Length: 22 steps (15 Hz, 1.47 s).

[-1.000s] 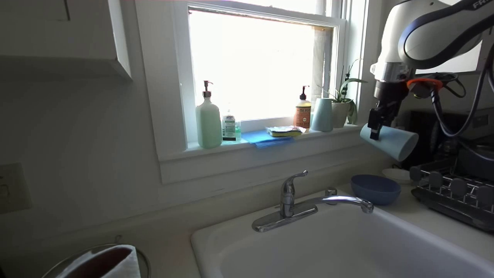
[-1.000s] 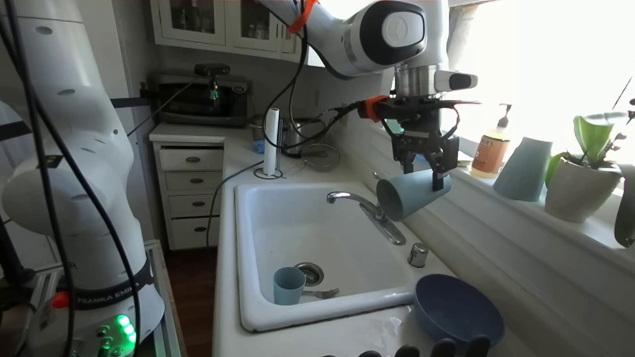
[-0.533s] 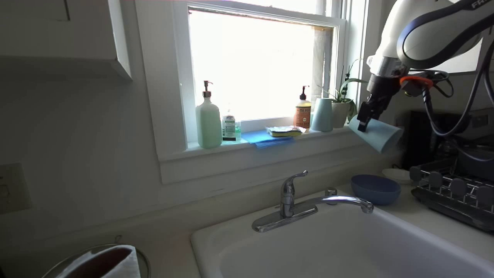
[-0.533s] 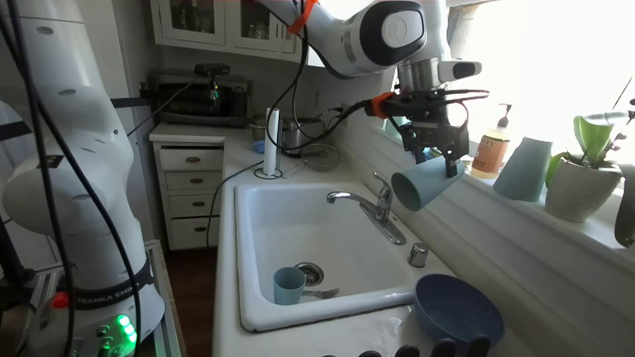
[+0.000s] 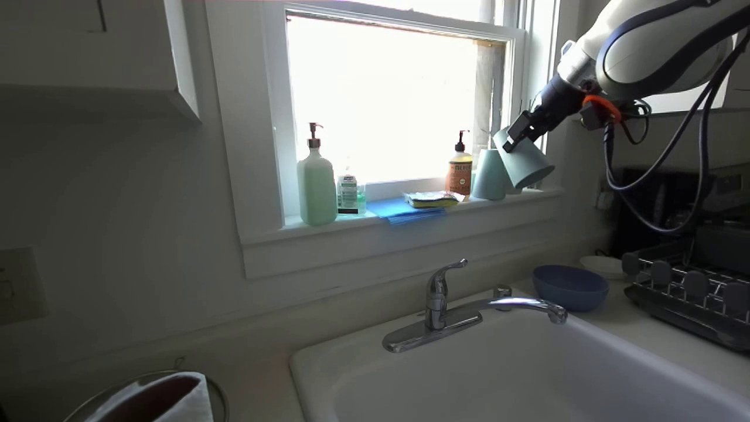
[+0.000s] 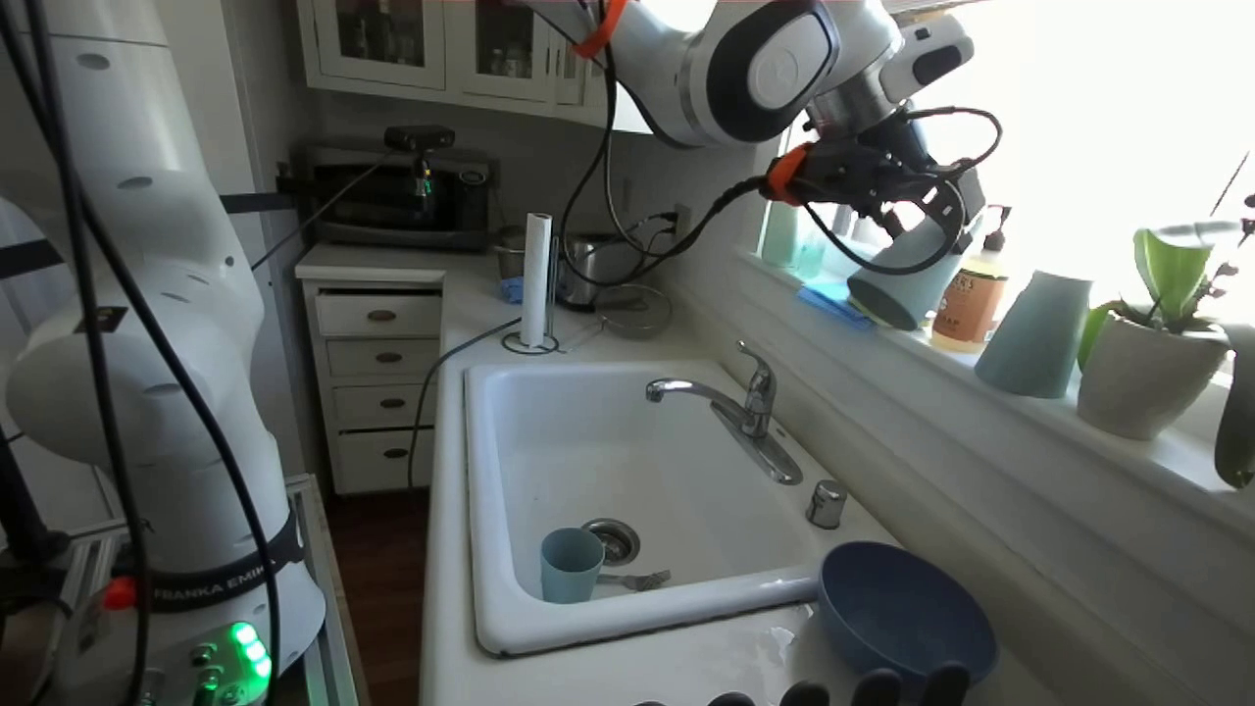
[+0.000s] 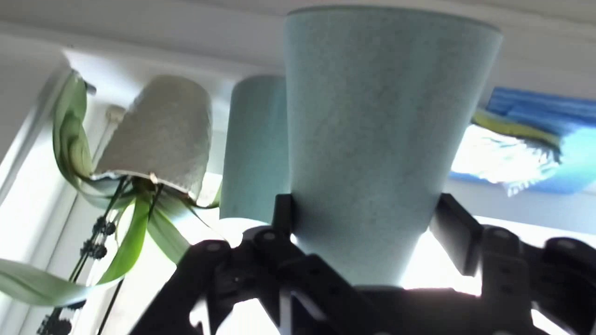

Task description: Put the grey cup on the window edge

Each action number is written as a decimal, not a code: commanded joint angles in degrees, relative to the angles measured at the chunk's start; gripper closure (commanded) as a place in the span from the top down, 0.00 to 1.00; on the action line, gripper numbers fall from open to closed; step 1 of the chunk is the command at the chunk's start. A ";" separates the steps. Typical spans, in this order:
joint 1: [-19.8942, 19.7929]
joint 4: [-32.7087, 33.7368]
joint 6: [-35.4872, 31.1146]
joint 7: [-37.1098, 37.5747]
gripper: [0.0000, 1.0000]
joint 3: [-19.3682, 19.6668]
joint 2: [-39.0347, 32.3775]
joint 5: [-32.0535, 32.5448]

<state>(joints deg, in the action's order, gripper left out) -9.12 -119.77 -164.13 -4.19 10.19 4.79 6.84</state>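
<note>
In the gripper a cup, beyond the gripper on the window edge a second cup and plant pot, well below, a sink and bowl

There are three cups; two dark-topped pump bottles; four drawers; one blue bowl; one potted plant

Tilted grey cup, mouth downward, near white window edge
</note>
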 commanded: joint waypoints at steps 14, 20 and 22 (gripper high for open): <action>-0.06 3.99 -22.93 -1.38 0.50 0.46 -6.33 -8.00; -1.80 8.45 -27.70 0.25 0.50 1.42 -10.04 -8.79; -1.90 9.30 -29.12 0.69 0.50 1.26 -10.78 -8.90</action>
<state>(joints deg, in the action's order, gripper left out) -10.73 -113.39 -190.49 -5.35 11.54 -3.77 -2.12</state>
